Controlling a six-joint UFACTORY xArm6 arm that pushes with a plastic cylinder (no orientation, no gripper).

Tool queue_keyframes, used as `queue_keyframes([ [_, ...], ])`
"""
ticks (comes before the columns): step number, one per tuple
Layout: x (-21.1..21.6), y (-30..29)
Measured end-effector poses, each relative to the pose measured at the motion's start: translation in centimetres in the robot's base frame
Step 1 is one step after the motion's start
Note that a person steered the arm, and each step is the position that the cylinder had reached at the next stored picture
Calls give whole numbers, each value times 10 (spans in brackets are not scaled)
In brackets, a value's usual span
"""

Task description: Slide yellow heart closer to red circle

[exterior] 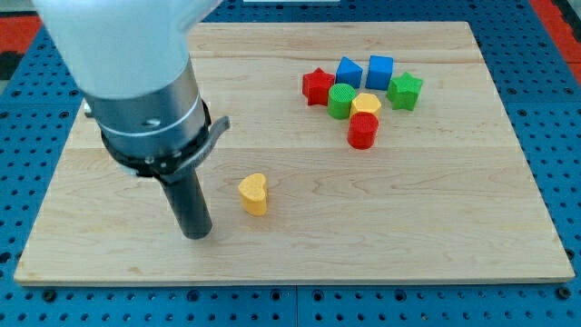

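The yellow heart (254,193) lies alone in the lower middle of the wooden board. The red circle (363,130) stands far off at the upper right, at the bottom of a cluster of blocks. My tip (196,233) rests on the board just left of and slightly below the yellow heart, a small gap between them. The arm's grey body hides the board's upper left.
The cluster around the red circle holds a yellow block (366,104), a green circle (342,100), a red star (317,86), a blue block (349,72), a blue cube (379,70) and a green star (405,91). The board's bottom edge (290,280) is close below my tip.
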State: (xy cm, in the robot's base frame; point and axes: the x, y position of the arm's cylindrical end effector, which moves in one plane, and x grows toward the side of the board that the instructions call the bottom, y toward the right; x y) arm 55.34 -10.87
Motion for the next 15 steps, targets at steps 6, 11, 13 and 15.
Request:
queue_keyframes([
  [6, -25, 51],
  [11, -29, 128],
  [13, -45, 135],
  [15, -60, 140],
])
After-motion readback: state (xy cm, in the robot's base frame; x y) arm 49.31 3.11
